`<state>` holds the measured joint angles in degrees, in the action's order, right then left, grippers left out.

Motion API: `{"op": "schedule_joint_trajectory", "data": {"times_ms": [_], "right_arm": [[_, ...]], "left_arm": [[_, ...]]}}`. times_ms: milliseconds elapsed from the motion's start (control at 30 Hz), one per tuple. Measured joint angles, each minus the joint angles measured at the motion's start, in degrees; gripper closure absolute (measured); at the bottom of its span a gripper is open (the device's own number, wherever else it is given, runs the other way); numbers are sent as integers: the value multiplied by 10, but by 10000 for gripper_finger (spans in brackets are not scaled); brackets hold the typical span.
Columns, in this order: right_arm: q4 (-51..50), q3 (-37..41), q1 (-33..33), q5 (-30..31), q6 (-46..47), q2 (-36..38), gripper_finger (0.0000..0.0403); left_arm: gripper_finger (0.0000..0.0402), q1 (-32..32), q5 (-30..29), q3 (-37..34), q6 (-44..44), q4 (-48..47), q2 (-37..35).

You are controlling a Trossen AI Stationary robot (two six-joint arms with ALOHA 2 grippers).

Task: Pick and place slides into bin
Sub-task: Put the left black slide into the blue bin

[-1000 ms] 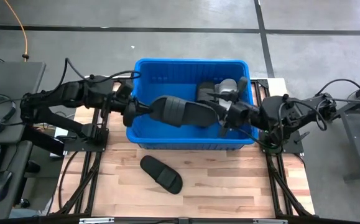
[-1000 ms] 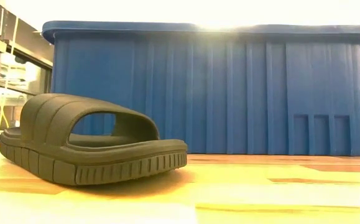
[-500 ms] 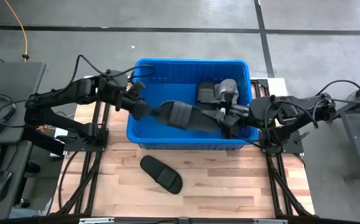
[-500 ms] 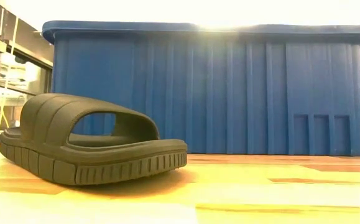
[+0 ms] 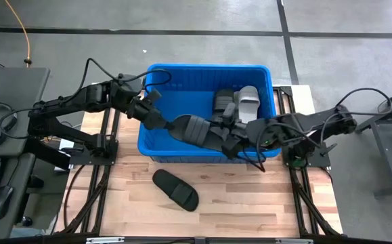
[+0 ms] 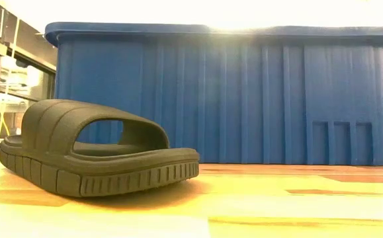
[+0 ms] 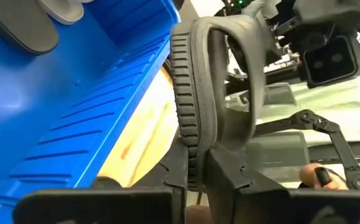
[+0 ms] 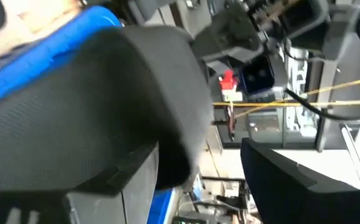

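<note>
Over the blue bin (image 5: 156,76), the left gripper (image 5: 162,124) pinches the edge of a black slide (image 5: 197,129), holding it above the bin's near side. The right gripper (image 5: 231,140), fingers spread, sits at that slide's other end. Another black slide (image 5: 175,189) lies on the wooden table (image 5: 250,196) in front of the bin.

Two dark jointed arms, black cables looping along links, blocky black pincer fingers (image 7: 229,177)

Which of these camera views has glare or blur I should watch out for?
Low view: strong backlight washes out the background above the bin rim and glares off the table. Right wrist view: the black slide is close and blurred. High view: evenly lit.
</note>
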<state>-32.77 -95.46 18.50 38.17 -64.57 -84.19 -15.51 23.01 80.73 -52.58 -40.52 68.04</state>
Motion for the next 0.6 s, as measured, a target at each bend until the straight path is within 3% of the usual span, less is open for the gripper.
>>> {"op": "schedule_joint_trajectory", "data": {"times_ms": [267, 600], "right_arm": [[8, 0, 3, -33, 0, -16, 193], [15, 0, 3, -49, -10, -18, 286]], "left_arm": [[377, 0, 1, 0, -2, 1, 1], [379, 0, 1, 0, -5, 1, 1]]}}
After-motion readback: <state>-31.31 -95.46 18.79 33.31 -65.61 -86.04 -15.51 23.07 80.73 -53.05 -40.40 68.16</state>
